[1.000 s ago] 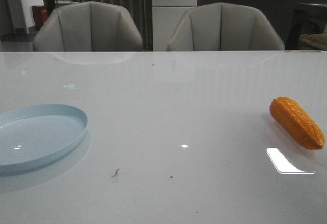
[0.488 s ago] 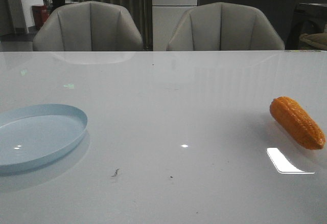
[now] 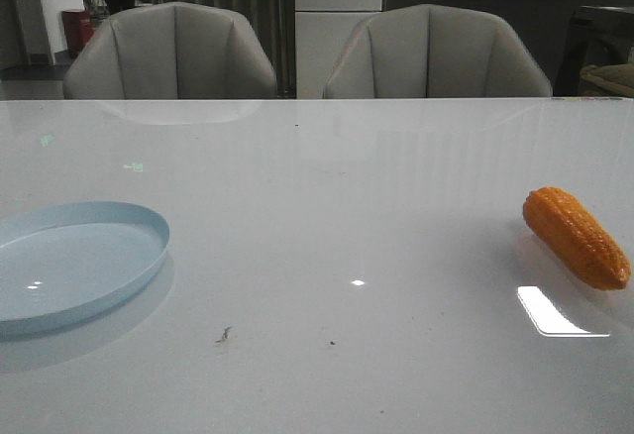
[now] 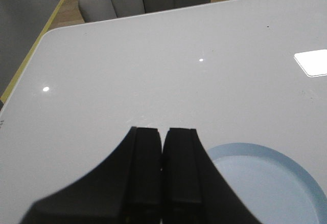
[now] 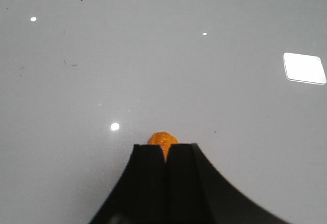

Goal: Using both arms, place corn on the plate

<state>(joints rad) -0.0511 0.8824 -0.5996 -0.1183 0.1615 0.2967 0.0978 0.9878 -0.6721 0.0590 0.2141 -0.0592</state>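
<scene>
The orange corn (image 3: 577,237) lies on the white table at the right in the front view, broad end toward the near right. The pale-blue plate (image 3: 74,261) sits at the left edge, bare. Neither arm shows in the front view. In the left wrist view my left gripper (image 4: 163,132) is shut and empty, with the plate (image 4: 286,183) beside its fingers. In the right wrist view my right gripper (image 5: 165,147) is shut and empty, held above the table. One end of the corn (image 5: 162,139) peeks out just past its fingertips; the rest is hidden behind them.
Two grey chairs (image 3: 170,53) (image 3: 436,53) stand behind the table's far edge. A bright light reflection (image 3: 555,313) lies on the table near the corn. A small dark speck (image 3: 224,335) marks the table front of centre.
</scene>
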